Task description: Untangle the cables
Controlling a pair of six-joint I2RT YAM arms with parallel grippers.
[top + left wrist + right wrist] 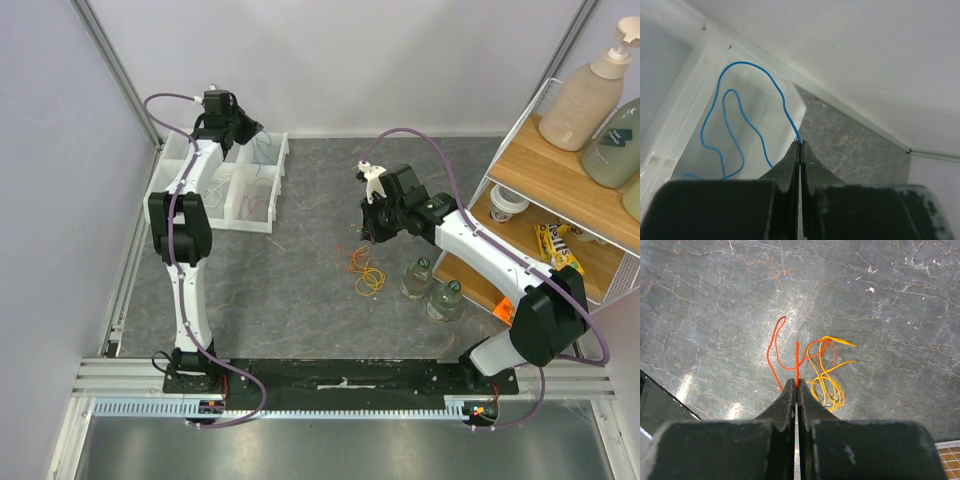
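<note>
Top view looks down from behind; close wrist views apparently share its cables (pixel 369 282).

We read the bench (pixel 715 290) as dark grey stone-look, veined, w/ a soft sheen. Bin (pixel 670 115): milky translucent plastic, smooth. Blue cable (pixel 784 102), orange cable (pixel 797 360) & yellow cable (pixel 827 385): thin, smooth, rubbery-looking. Left tool (pixel 800 146) & right tool (pixel 796 382): matt black, slightly grainy, prob. plastic. Shelf (pixel 560 175): pale wood boards, matt. Front rail (pixel 130 372): bare ribbed metal.
</note>
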